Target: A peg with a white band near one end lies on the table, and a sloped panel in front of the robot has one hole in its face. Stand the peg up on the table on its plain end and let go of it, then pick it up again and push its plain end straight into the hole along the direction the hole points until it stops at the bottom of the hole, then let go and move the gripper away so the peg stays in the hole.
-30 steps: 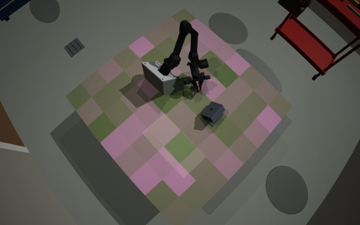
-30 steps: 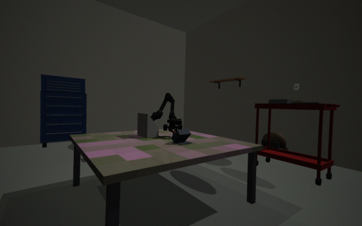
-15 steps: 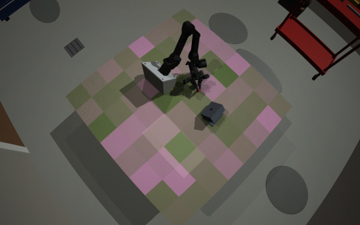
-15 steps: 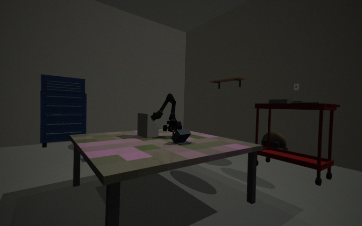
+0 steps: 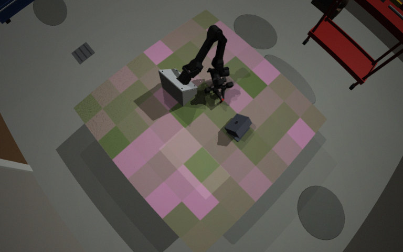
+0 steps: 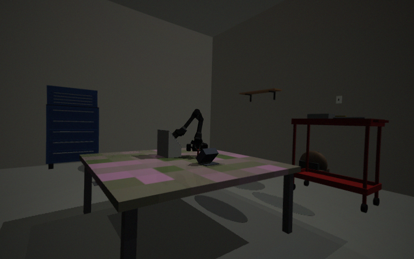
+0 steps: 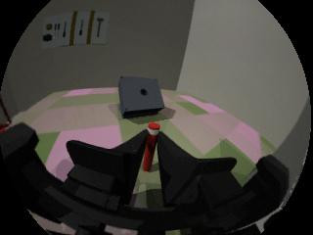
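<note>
A red peg [image 7: 148, 159] [image 6: 198, 152] with a white band near its upper end is between my fingertips. My gripper [image 7: 153, 133] [image 5: 222, 98] is shut on it, close to the banded end. The peg stands roughly upright with its plain end down; whether that end touches the table cannot be told. The dark grey sloped panel [image 5: 243, 127] [image 6: 207, 156] [image 7: 132, 100] stands apart from the peg, ahead of the fingers in the wrist view. Its one hole [image 5: 236, 122] [image 7: 144, 91] shows dark in the tilted face, which is turned toward the arm.
The arm rises from a light grey wedge-shaped base [image 5: 189, 86] [image 6: 163, 143] beside the gripper. The table [image 5: 202, 163] [image 6: 146, 190] has a patchwork of pink, green and brown squares. A red cart [image 5: 341, 47] [image 6: 336, 122] stands on the floor away from the table.
</note>
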Available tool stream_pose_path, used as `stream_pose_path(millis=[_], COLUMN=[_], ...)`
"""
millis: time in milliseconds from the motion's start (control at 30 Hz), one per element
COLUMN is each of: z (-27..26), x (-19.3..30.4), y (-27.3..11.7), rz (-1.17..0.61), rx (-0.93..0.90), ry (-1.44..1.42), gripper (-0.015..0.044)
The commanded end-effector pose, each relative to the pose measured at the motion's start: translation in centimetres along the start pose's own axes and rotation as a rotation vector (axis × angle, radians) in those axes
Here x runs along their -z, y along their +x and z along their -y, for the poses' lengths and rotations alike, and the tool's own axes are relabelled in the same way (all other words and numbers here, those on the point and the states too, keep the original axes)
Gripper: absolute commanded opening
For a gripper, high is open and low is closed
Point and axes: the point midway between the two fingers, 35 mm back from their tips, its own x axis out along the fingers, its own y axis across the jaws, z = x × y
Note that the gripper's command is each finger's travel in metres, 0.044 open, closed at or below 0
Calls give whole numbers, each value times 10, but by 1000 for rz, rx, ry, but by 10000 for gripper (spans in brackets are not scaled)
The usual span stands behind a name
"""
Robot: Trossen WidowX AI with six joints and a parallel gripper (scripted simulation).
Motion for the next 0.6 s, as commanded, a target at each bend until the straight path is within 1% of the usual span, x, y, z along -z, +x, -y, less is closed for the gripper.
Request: stream_pose_path(millis=[0, 567], z=[-2, -1], x=[0, 5], y=[-2, -2], rz=[35, 20], rx=[-5, -2], ry=[7, -2], gripper=[49, 49])
